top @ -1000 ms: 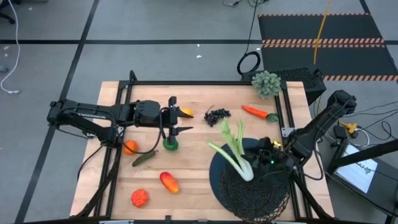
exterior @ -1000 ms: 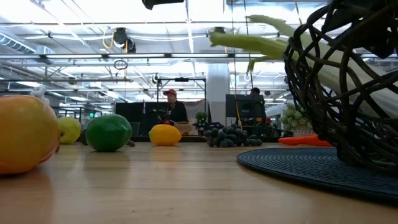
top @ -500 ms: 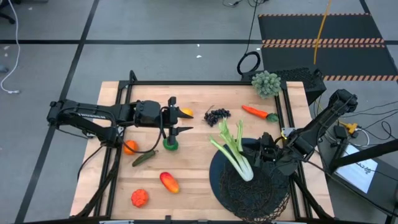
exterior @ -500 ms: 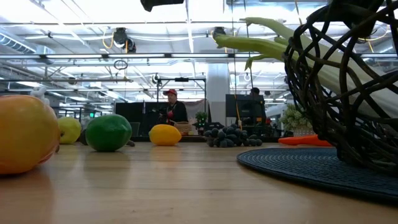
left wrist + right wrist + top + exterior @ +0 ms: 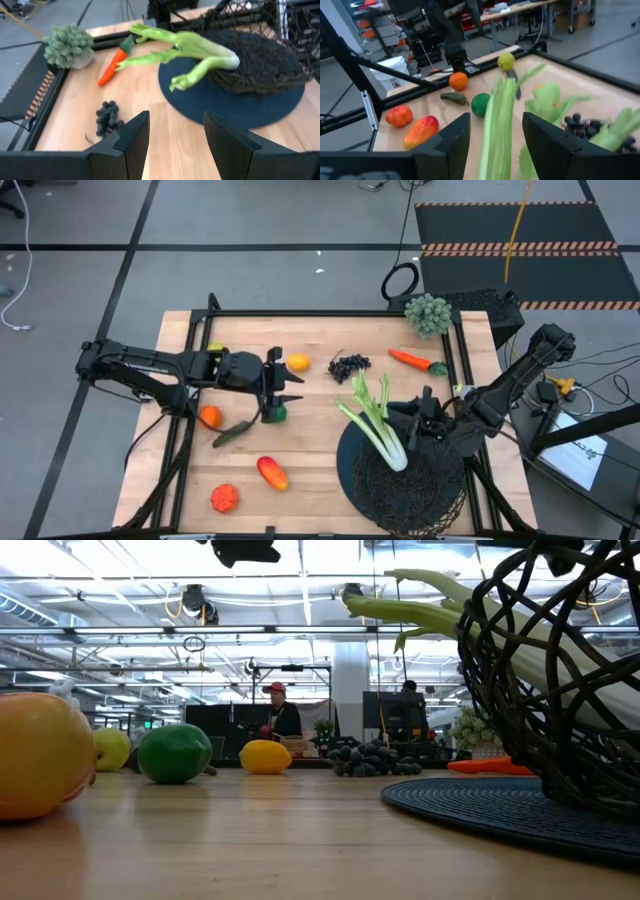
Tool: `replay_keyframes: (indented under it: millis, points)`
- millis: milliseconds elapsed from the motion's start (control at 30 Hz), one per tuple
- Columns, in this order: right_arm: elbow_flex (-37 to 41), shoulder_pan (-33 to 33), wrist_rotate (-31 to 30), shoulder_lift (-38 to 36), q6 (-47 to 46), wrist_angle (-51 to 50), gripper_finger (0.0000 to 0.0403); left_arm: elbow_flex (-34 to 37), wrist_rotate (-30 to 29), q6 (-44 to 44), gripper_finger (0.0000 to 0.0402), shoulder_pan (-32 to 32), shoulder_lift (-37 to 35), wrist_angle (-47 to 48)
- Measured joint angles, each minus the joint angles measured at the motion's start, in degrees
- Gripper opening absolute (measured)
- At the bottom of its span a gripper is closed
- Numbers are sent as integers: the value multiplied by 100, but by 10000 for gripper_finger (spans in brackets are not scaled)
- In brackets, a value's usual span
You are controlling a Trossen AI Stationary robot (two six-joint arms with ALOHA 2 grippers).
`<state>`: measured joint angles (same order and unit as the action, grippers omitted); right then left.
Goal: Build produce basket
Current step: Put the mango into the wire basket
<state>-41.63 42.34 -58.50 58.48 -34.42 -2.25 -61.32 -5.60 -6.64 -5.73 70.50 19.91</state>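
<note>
Wooden table (image 5: 310, 460), items listed from its near edge to its far edge.

- Red-orange fruit (image 5: 225, 497), near-left corner; mango (image 5: 272, 472) just beyond it.
- Basket (image 5: 405, 485), black wire mesh, on a dark round mat (image 5: 240, 107) at near right.
- Celery stalk (image 5: 375, 425): white base on the basket's rim, green leaves reaching out over the table toward the grapes.
- Right gripper (image 5: 418, 423): beside the celery's base at the basket rim, fingers (image 5: 545, 145) parted on either side of the stalk; whether they touch it cannot be told.
- Pickle (image 5: 232, 434), orange (image 5: 209, 416), lime (image 5: 277, 413): mid-left.
- Left gripper (image 5: 283, 387): over the lime, fingers (image 5: 131, 142) parted, nothing held.
- Lemon (image 5: 297, 362), grapes (image 5: 349, 365), carrot (image 5: 415, 361): far row.
- Grey-green bumpy clump (image 5: 428, 313): far-right corner.
</note>
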Motion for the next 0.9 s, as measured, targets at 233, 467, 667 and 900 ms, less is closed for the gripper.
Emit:
replay_keyframes:
  millis: [233, 467, 667, 900]
  points:
    - [0, -114, 13, 0, 372, 141, 171, 0, -2, 125, 188, -207, 0, 612]
    - [0, -264, 22, 0, 412, 138, 171, 68, -9, 262, 188, -489, -2, 1031]
    - [0, -345, 32, 0, 516, 136, 171, 381, -53, 518, 188, -881, -2, 1040]
    - [0, -370, 197, 2, 536, 128, 171, 783, -70, 1239, 188, -1703, -2, 1040]
